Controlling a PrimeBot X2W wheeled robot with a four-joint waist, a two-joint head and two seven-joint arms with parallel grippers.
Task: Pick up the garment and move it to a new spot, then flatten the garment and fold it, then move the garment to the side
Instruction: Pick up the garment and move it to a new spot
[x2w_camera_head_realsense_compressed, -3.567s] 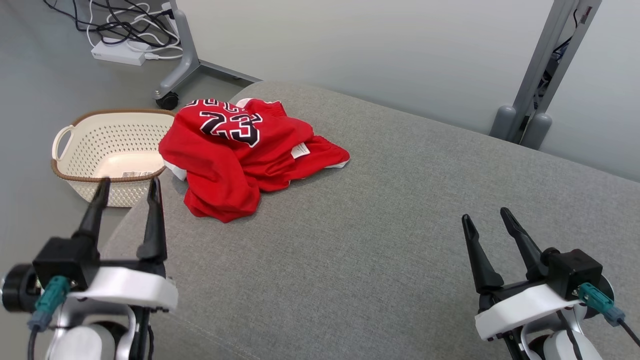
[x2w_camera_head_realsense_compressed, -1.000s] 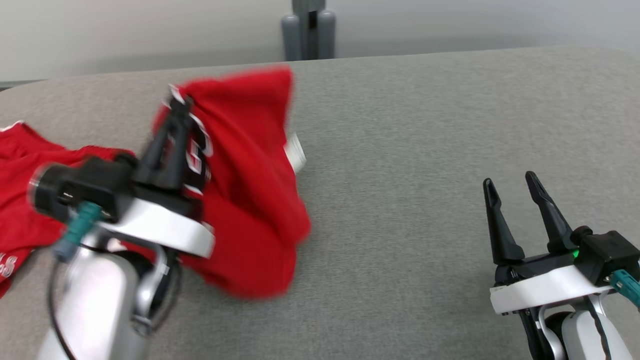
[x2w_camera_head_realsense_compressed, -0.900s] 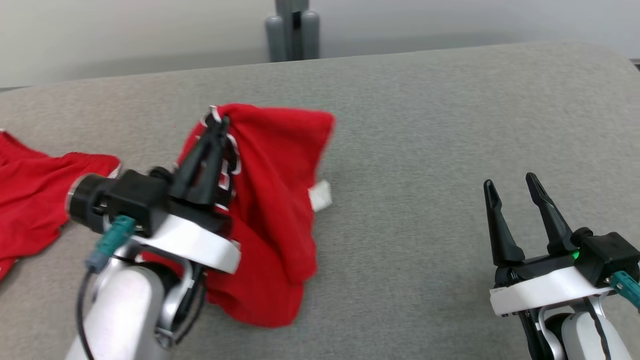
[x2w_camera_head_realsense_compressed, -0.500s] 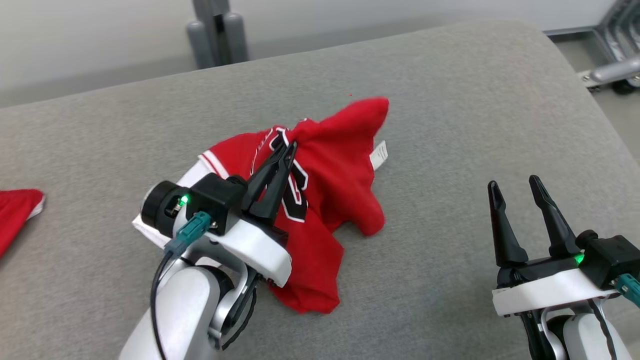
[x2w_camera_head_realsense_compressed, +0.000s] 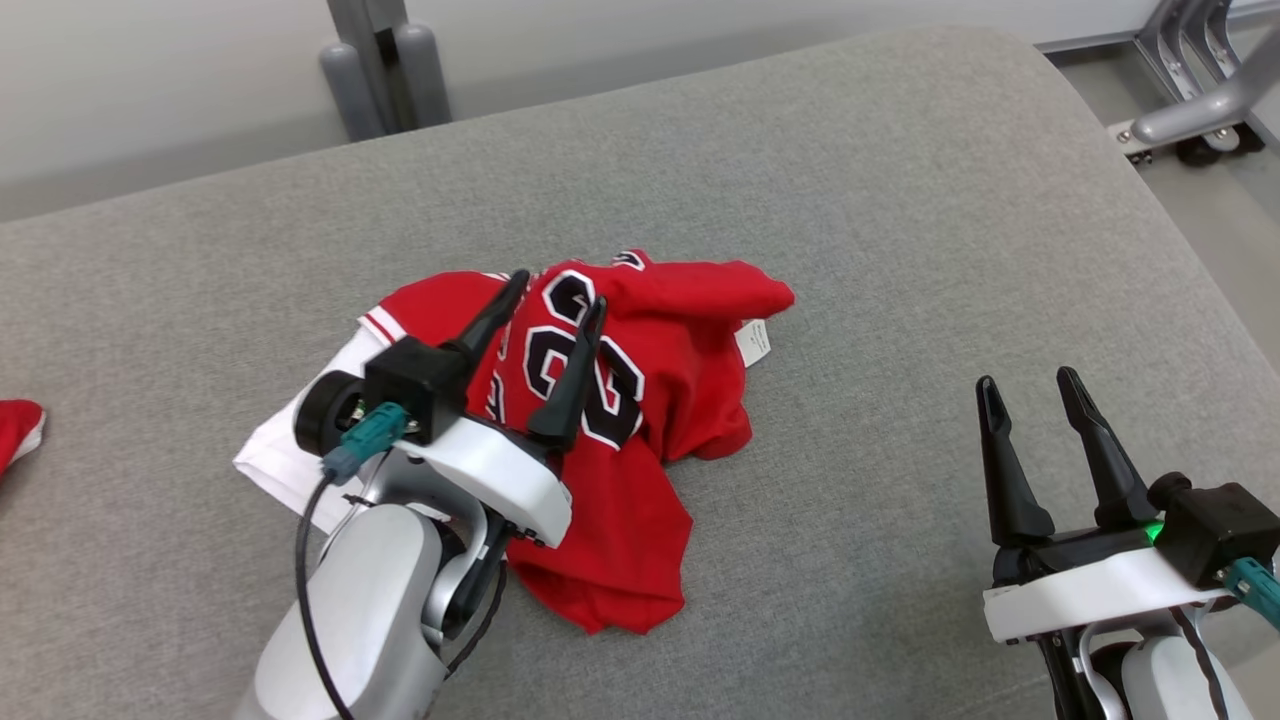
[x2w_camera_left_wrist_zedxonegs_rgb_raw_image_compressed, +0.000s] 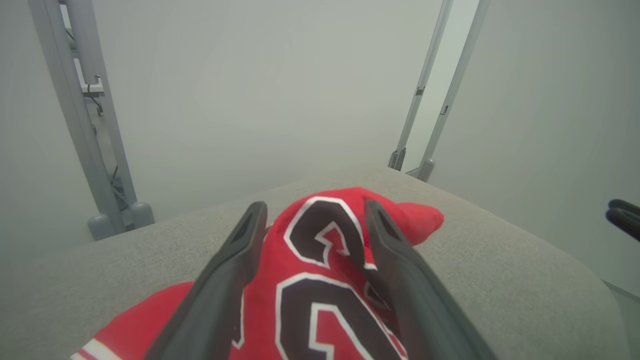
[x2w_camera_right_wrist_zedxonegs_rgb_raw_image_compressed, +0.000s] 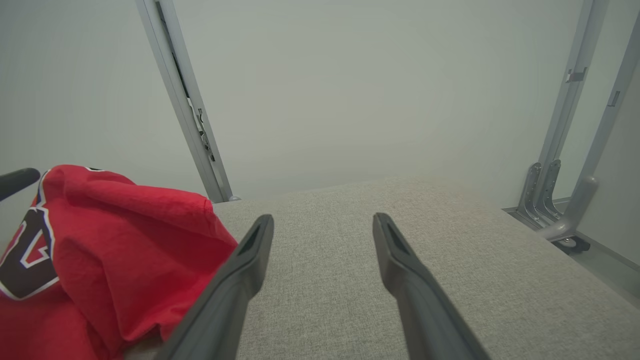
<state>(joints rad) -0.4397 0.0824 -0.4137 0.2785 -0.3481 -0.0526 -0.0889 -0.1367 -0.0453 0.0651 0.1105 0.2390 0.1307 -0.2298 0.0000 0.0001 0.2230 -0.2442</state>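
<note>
The crumpled red numbered jersey is laid on the grey fabric worktop; the left gripper fingers are parted over it, nothing gripped; the right gripper fingers are parted, empty.

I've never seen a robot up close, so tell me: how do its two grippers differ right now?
The left gripper reaches out over the crumpled red jersey, straddling its printed number; the right gripper hangs back over bare grey cushion. The left angles rightward; the right points nearly straight ahead. Both are open, holding nothing, and look identically built.
</note>
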